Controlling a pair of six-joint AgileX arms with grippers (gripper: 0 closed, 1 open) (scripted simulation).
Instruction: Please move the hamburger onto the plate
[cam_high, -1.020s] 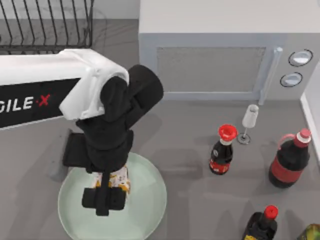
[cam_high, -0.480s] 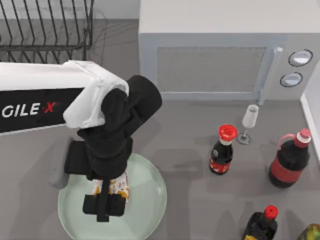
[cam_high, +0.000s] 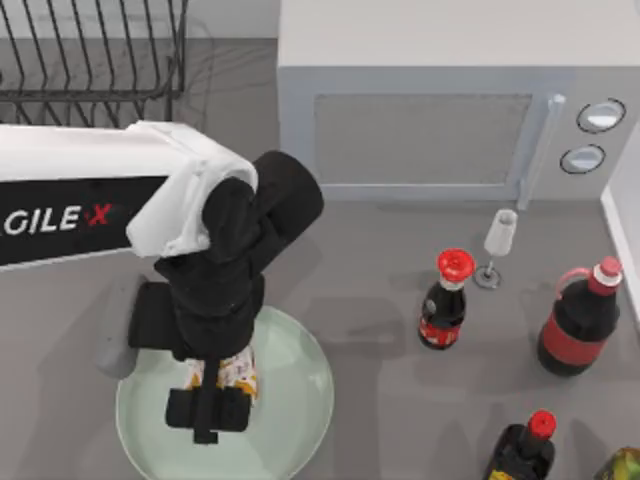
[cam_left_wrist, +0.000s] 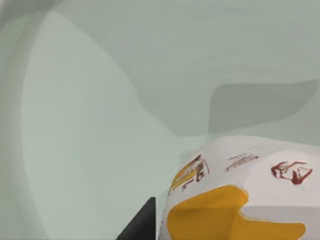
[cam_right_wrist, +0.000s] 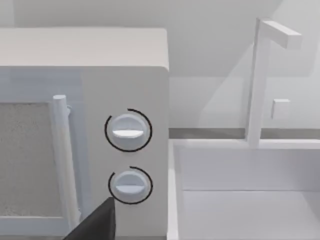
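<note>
The hamburger (cam_high: 236, 372) sits low over the plate (cam_high: 290, 420), inside its rim and near the plate's middle, directly beneath the left gripper (cam_high: 207, 412). The left wrist view shows the hamburger (cam_left_wrist: 240, 195) close against the plate's pale floor (cam_left_wrist: 100, 125); whether it is touching cannot be told. One dark finger (cam_left_wrist: 137, 225) lies against its side, so the gripper appears closed on the hamburger. The fingers straddle it from above, so the likely next move is to let go and lift straight up. The right arm is parked off to the right, its camera facing the microwave (cam_right_wrist: 80, 125).
</note>
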